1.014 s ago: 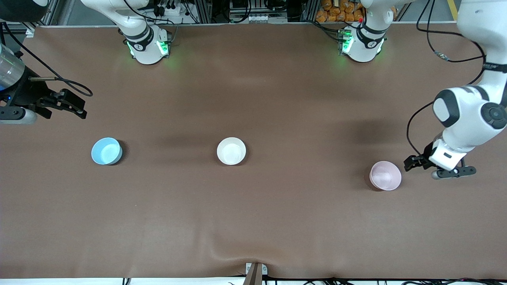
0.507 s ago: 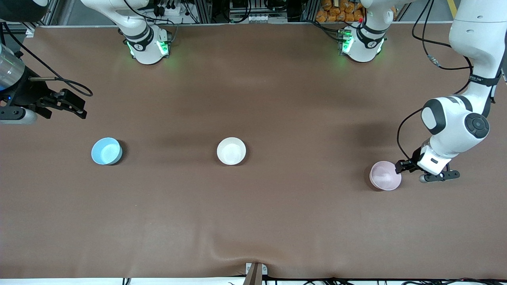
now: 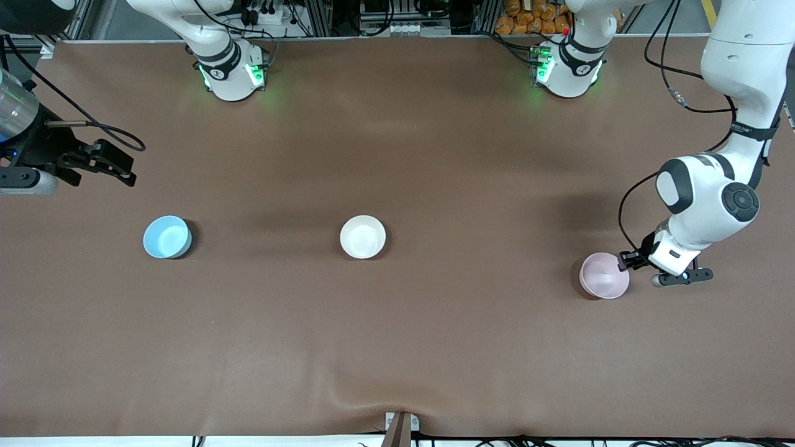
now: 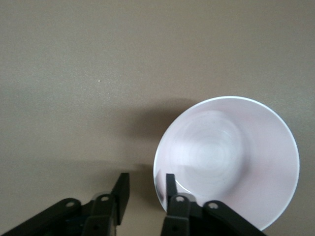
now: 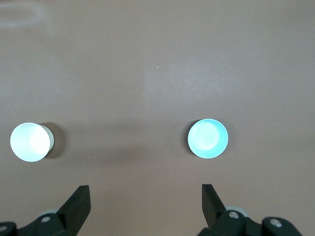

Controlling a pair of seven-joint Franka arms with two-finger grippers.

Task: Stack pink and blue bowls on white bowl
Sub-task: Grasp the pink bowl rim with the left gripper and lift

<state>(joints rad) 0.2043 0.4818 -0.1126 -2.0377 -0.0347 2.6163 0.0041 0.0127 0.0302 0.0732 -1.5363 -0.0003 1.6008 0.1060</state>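
The pink bowl [image 3: 604,275] [image 4: 226,160] stands upright toward the left arm's end of the table. My left gripper [image 3: 623,263] [image 4: 146,179] is down at its rim: one finger sits inside the bowl, the other outside, and a gap still shows between the outer finger and the wall. The white bowl [image 3: 363,236] [image 5: 30,141] stands mid-table. The blue bowl [image 3: 166,237] [image 5: 207,138] stands toward the right arm's end. My right gripper [image 3: 124,169] [image 5: 146,194] waits wide open and empty, over bare table at its arm's end.
The three bowls stand far apart in a rough row on the brown tabletop [image 3: 435,347]. Both arm bases [image 3: 231,71] [image 3: 568,68] stand at the edge farthest from the front camera. A small metal bracket [image 3: 400,425] sits at the nearest edge.
The left arm has come in to the pink bowl from its arm's end, and its jaws have narrowed around the rim. The bowls and the right arm have not moved.
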